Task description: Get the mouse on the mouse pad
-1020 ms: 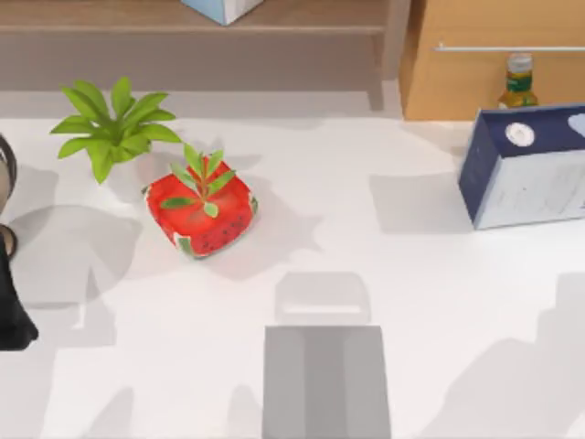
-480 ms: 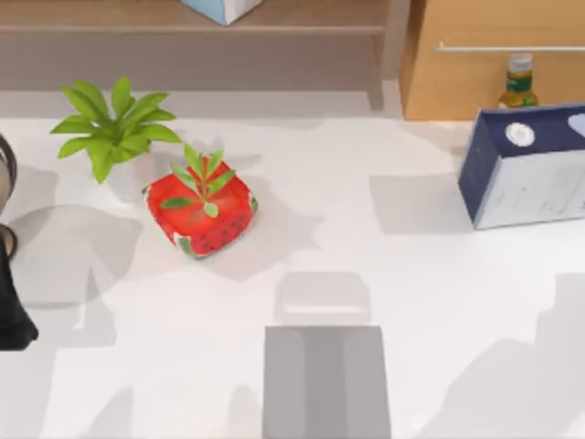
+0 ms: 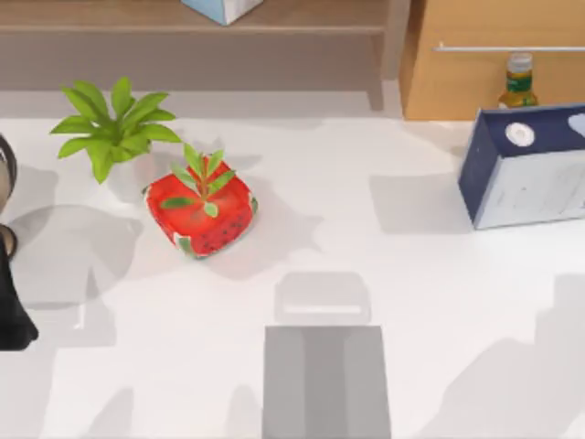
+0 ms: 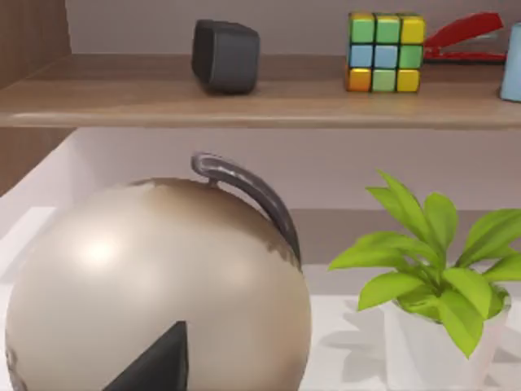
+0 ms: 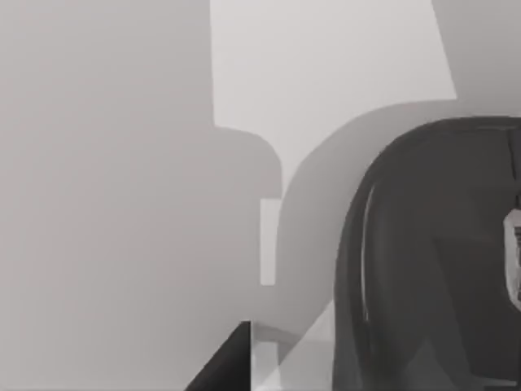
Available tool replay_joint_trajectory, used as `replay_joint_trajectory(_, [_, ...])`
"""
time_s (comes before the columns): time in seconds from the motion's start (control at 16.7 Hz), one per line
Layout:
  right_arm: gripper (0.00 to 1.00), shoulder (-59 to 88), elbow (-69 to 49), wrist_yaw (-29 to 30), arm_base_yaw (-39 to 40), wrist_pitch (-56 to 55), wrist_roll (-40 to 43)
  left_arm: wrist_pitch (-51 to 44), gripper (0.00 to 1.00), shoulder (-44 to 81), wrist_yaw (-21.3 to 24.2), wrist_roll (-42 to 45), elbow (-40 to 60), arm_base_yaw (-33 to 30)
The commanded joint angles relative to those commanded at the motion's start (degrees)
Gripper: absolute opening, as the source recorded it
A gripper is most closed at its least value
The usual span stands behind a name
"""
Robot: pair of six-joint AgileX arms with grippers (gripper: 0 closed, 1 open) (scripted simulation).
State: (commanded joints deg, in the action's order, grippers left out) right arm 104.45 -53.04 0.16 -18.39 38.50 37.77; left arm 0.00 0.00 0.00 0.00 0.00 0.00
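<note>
One flat, plain mid-grey rectangular mouse pad (image 3: 326,382) lies at the near edge of the white table (image 3: 411,274), about in the middle between left and right, and its top is bare. At the left edge of the table, near the front, stands the black left arm (image 3: 13,315). A dark wedge of the left gripper (image 4: 159,362) shows in the left wrist view, and I cannot tell if this claw is wide or narrow. Just in front of it is a large beige ball with a curved grey metal bracket (image 4: 155,285).

In the right wrist view a dark tip of the right gripper (image 5: 224,366) shows over the pale table, and here too I cannot tell its state. Close beside it is a big dark glossy rounded body (image 5: 431,261); I cannot tell if it is the mouse.

Farther in, left of the middle, sits the red watermelon-patterned pot with green leaves (image 3: 201,212), well apart from the pad. Behind it to the left is a leafy green plant in a white pot (image 3: 114,128). At the far right stands a dark blue and white box (image 3: 526,165), with a whitish-capped bottle (image 3: 518,80) behind it. On the wooden shelf (image 4: 244,90) at the back rest a dark grey rounded block (image 4: 225,55), a coloured puzzle cube (image 4: 386,50) and a red stapler (image 4: 466,37).
</note>
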Motion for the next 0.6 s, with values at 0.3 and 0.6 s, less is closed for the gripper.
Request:
replay_joint_trajectory(0.3, [0.00, -2.55, -0.20, -0.06, -0.45, 2.93, -0.11, 0.00, 1.00, 0.00, 0.00, 0.00, 0.00, 0.00])
replay_joint_trajectory(0.6, [0.00, -4.98, -3.60, 0.66, -2.63, 5.01, -0.86, 0.00, 1.00, 0.00, 0.00, 0.00, 0.00, 0.00])
